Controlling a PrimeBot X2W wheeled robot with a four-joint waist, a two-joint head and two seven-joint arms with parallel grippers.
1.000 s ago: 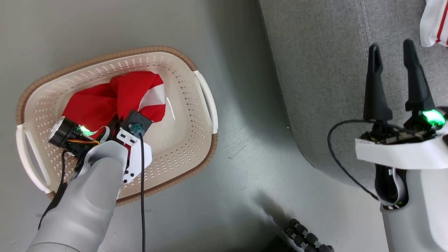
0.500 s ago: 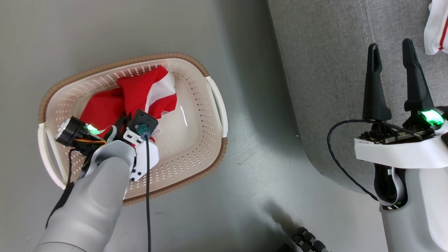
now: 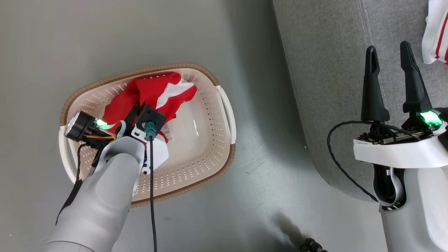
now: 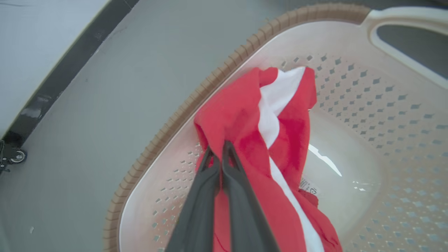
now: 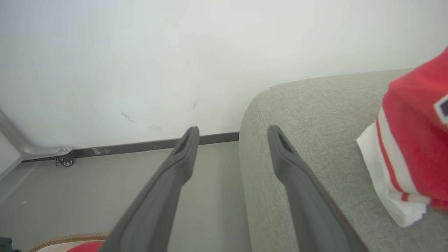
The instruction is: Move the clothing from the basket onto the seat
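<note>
Grey seat (image 3: 332, 70) on the right, floor (image 3: 105, 35) to its left. Basket (image 3: 196, 164) sits on the floor, apart from the seat. One red jersey (image 3: 154, 94) is in the basket (bunched, against the far wall). Left fingers (image 4: 206, 182) are pressed together, clamped on a fold of it. Second jersey (image 3: 435, 35) lies on the seat. Right fingers (image 3: 374, 91) are spread apart, empty, over the seat's edge.
</note>
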